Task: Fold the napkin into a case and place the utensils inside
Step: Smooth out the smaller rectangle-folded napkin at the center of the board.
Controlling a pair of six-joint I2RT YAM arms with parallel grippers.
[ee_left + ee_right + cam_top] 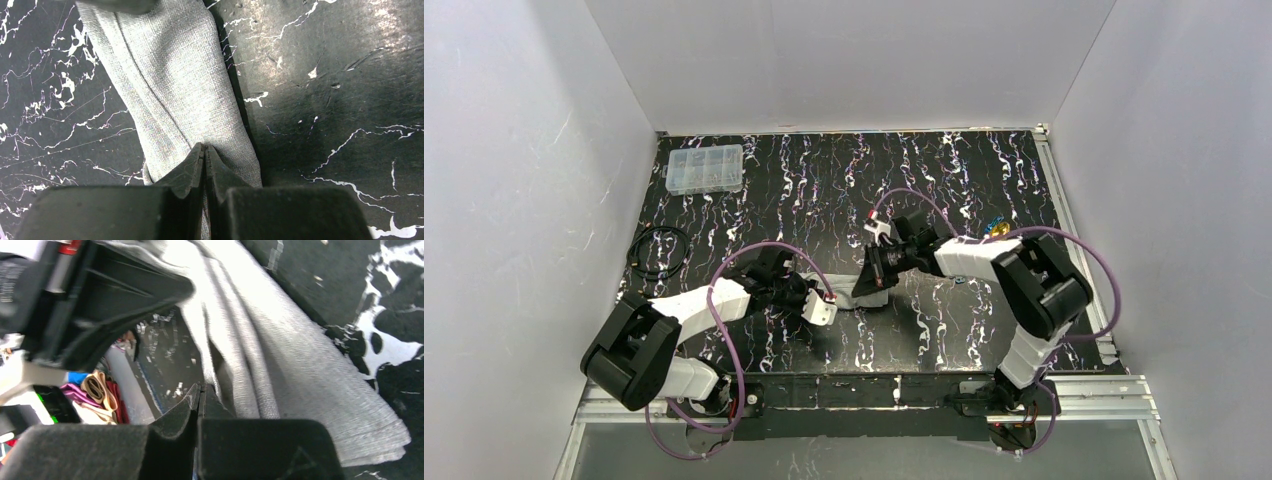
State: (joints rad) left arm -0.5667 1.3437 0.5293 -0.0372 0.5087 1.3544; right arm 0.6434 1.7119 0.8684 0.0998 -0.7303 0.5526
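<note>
Table (964,335) is the big thing here, black with white marble streaks, boxed in by plain white walls (514,200) on three sides. Both arms reach in toward the middle from the near edge, the left arm (694,305) low and angled right, the right arm (1024,285) bent back toward the centre, each with a purple cable looping off it. Between them sits the napkin (854,302), and from above you barely see it, just a grey sliver between the two wrists. The wrist cams show it way better: it's a light grey woven cloth (170,85) bunched into a long narrow strip lying on the table, and on the right side you can see several stacked layers (310,390) at its edge. The left gripper (204,147) is clamped tight on one end of that strip, fingers pressed together with cloth at the tips. The right gripper (200,387) is pinched closed too, on a fold of the cloth along its edge. A clear plastic box (705,168) sits in the far left corner, and a coil of black cable (659,250) lies near the left wall. The utensils (996,228) are tiny from here, a blue and gold glint on the table just behind the right arm, well apart from the napkin.
</note>
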